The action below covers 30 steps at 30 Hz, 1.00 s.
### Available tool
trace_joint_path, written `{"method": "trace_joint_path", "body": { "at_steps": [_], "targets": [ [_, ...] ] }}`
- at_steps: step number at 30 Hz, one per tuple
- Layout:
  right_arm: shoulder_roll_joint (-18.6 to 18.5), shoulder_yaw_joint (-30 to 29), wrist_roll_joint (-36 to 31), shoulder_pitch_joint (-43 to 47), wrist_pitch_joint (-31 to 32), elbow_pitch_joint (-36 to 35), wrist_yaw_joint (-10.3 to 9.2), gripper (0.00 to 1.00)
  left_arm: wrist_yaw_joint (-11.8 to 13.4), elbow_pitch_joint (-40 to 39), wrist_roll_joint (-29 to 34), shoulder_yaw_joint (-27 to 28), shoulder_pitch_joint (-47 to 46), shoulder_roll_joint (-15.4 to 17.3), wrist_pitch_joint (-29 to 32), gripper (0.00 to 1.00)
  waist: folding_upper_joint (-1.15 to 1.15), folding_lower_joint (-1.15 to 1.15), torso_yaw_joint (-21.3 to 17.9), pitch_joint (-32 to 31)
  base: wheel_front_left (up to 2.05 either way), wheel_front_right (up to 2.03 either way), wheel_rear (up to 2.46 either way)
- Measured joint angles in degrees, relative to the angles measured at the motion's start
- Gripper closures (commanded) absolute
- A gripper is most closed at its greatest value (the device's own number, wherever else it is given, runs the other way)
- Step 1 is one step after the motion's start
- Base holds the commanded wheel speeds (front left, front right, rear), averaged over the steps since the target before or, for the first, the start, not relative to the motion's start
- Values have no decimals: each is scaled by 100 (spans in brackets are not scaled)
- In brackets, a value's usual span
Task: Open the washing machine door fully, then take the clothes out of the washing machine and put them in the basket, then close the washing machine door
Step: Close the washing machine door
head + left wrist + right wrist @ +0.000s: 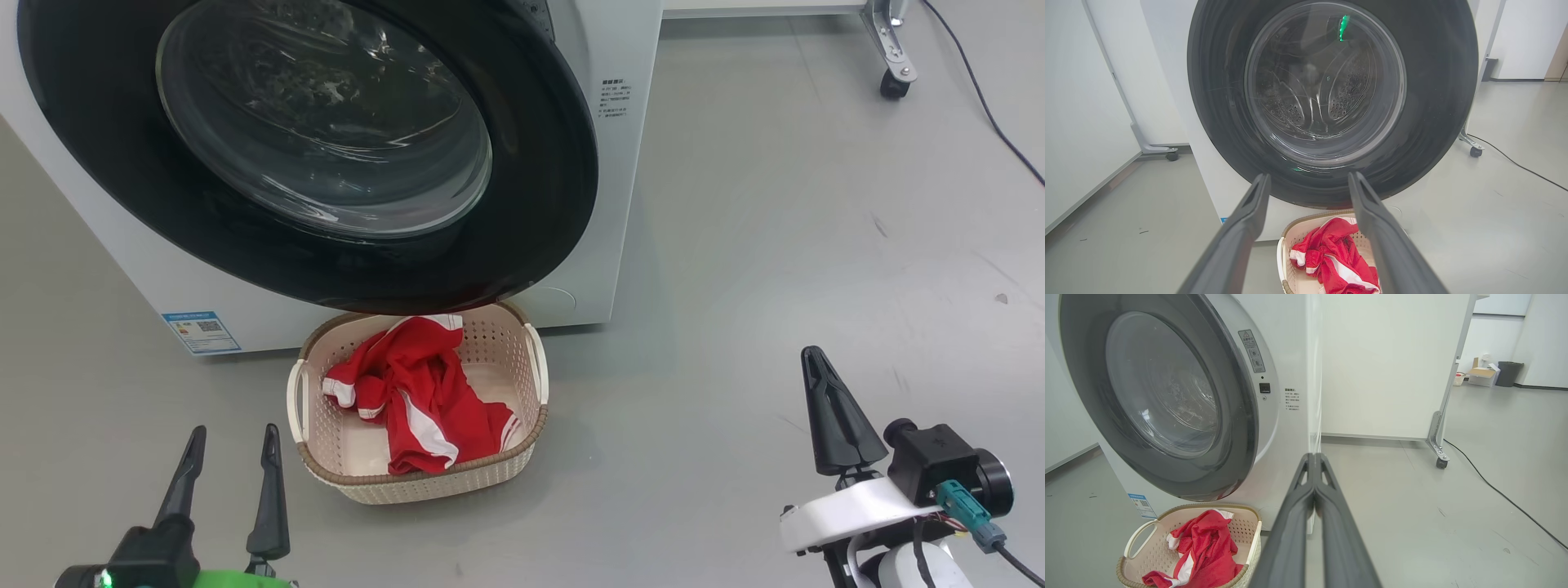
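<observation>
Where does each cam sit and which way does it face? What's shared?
Head view: on the head, facing forward and down at the door, the basket below it and the floor; left gripper, open, lower left; right gripper, shut, lower right.
Left wrist view: on the left wrist, facing the door almost square on; its own spread fingers rise from the bottom edge.
Right wrist view: on the right wrist, facing the machine obliquely; its own shut fingers at the bottom.
Shared: all three show door, basket and the clothes in it.

My left gripper [233, 433], two long dark fingers, stands spread wide; my right gripper [815, 359] points forward, fingers pressed together, empty.
</observation>
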Motion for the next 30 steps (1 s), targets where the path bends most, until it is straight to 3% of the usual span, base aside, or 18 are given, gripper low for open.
{"method": "trace_joint_path", "body": {
  "at_steps": [13, 30],
  "targets": [
    [-151, 71, -42, -32, 75, -60, 67, 100, 8, -56, 178, -53, -18, -102, -2, 0, 0, 0, 112, 82, 0, 0, 0],
    [-514, 413, -296, -1083, 487, -103, 498, 100, 9, -234, 322, -297, -420, -292, -11, 0, 0, 0, 686, 571, 0, 0, 0]
  ]
}}
